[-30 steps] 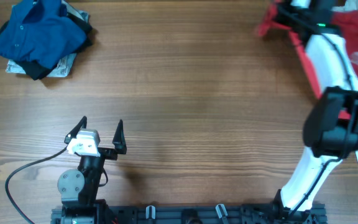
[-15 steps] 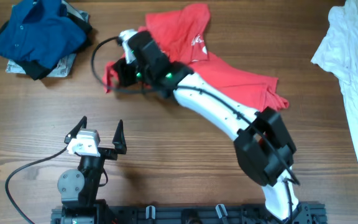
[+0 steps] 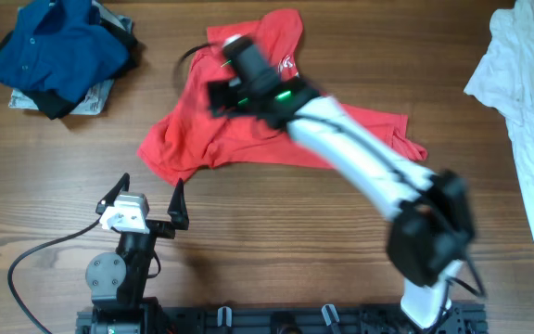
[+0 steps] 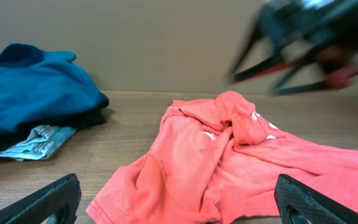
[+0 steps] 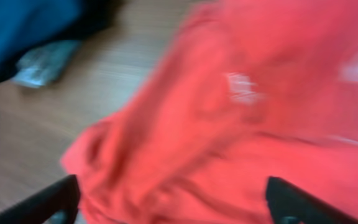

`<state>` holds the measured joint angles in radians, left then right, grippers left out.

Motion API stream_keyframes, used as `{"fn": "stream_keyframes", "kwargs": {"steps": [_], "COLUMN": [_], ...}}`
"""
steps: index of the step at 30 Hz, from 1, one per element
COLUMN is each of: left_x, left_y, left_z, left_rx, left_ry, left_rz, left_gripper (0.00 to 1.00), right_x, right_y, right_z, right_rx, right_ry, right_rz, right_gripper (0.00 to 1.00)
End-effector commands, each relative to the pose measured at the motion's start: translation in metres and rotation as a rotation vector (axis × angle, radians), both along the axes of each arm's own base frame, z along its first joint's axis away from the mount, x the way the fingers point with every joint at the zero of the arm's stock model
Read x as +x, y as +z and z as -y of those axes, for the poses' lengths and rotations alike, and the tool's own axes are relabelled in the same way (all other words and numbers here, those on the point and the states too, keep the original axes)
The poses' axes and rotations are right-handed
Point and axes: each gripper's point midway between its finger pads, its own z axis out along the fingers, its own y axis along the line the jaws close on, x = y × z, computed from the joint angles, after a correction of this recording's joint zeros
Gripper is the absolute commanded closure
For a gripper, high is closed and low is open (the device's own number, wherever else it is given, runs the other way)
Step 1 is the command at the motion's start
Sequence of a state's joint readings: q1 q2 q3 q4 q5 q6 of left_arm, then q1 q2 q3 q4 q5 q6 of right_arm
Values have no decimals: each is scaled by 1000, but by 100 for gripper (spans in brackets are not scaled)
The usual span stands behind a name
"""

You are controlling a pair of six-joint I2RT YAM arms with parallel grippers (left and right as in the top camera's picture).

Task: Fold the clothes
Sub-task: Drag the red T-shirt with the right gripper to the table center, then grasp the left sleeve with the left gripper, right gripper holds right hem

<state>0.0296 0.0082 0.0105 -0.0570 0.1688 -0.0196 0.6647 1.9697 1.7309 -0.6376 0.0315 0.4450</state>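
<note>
— Two pincers in sight; is either holding anything?

— Neither. The right gripper (image 4: 257,84) has just let go. Half a second back it was clamped on the red T-shirt (image 3: 202,134) and hauling it leftward. Now its fingers stand wide apart above the cloth, with nothing between them in its own wrist view. The left gripper (image 3: 151,186) is spread too, parked near the front edge just short of the shirt's nearest corner.

— Where did the shirt come from?

— A second ago it was bunched at the far right of the table (image 3: 341,250), beside the long white garment (image 3: 527,111). Now it lies in the middle, well apart from that garment and from the blue collared shirt (image 3: 58,46) heaped on the far-left pile.

— Lying flat?

— No, rumpled. One part is bunched toward the far side with the white lettering (image 3: 288,63) showing, creases run through the near-left part, and the rest trails rightward under the right arm (image 3: 360,153). I can't tell front from back, and I can't find a neck label.

— What does that mean for the folding?

— My guess is that the fetch is done and no fold has begun. The shirt probably needs spreading smooth first. Both pincers are free to take a corner, and the left one sits closest to the near-left edge.
</note>
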Motion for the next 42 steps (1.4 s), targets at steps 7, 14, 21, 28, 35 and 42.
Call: {"fn": "stream_keyframes", "kwargs": {"steps": [7, 14, 21, 28, 35, 42], "left_x": [0, 0, 0, 0, 0, 0], "left_y": [-2, -2, -2, -2, -2, -2], "left_z": [-2, -2, -2, -2, -2, -2], "left_rx": [13, 13, 13, 13, 13, 13], "left_ry": [11, 11, 11, 11, 11, 11], "left_rz": [-1, -1, -1, -1, -1, -1], "left_gripper": [0, 0, 0, 0, 0, 0], "right_x": [-57, -55, -17, -15, -11, -10], "right_y": [33, -53, -105, -150, -150, -149], "right_z": [263, 333, 298, 313, 318, 312], "right_rx": [-194, -113, 15, -55, -80, -41], "right_ry": [-672, -748, -451, -540, -557, -559], "right_rz": [-360, -461, -358, -426, -402, -409], "right_gripper": [0, 0, 30, 33, 54, 63]}}
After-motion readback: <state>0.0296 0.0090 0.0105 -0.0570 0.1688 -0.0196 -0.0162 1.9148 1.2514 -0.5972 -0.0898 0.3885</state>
